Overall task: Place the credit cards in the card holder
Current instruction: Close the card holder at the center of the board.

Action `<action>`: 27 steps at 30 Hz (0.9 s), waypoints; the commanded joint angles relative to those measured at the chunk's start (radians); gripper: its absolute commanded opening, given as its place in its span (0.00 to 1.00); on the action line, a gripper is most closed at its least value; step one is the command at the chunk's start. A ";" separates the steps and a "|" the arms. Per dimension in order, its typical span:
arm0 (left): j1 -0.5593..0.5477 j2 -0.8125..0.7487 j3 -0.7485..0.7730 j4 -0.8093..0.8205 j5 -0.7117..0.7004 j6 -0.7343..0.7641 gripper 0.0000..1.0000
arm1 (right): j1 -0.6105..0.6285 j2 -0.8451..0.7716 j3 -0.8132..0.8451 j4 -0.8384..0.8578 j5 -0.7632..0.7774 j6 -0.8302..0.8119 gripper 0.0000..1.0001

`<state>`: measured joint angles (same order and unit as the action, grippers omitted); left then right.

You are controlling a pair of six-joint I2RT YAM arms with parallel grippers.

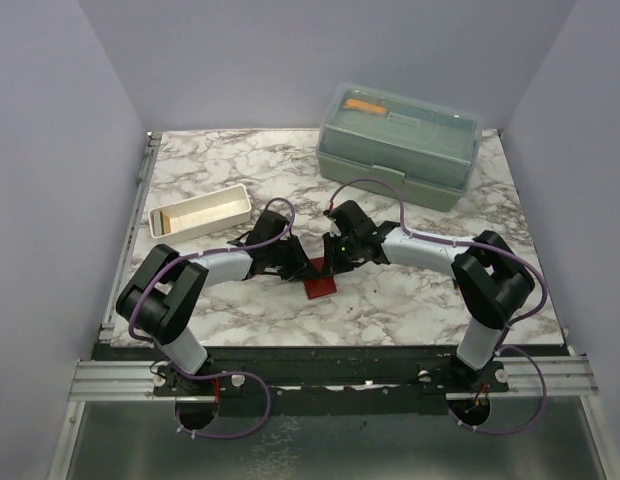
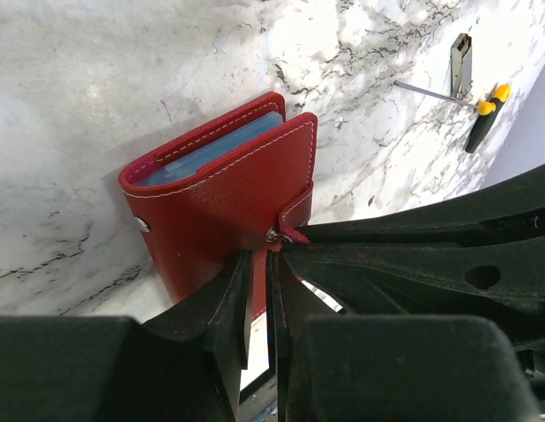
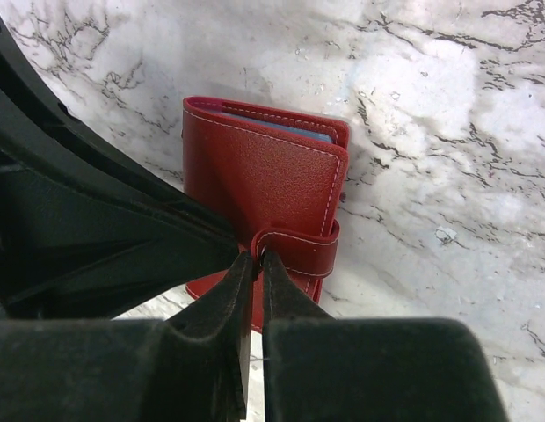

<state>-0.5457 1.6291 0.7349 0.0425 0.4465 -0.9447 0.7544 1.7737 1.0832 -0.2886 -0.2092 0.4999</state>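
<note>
The dark-red card holder [image 1: 319,286] lies folded between both arms at mid-table. In the left wrist view the card holder [image 2: 220,202] shows grey-blue card edges [image 2: 211,148] tucked between its covers. Its strap [image 3: 299,251] wraps over the free edge. My right gripper [image 3: 257,257] is pinched shut on the strap's tab end; it also shows in the top view [image 1: 336,262]. My left gripper [image 2: 259,257] has its jaws almost together, tips against the cover beside the snap, with nothing seen between them; it also shows in the top view [image 1: 298,268]. No loose cards show.
A long white tray [image 1: 199,212] with a tan piece inside sits at the left. A large pale-green lidded box [image 1: 400,143] stands at the back right. A tool with a yellow-and-black handle [image 2: 484,119] lies by the table's edge.
</note>
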 commanded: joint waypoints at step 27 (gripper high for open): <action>-0.007 -0.011 -0.024 -0.007 -0.035 0.013 0.15 | -0.132 -0.020 -0.174 0.208 -0.206 0.105 0.21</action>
<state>-0.5457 1.6287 0.7319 0.0441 0.4427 -0.9443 0.6403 1.7676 0.9463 -0.0708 -0.4248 0.6010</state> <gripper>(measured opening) 0.150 0.194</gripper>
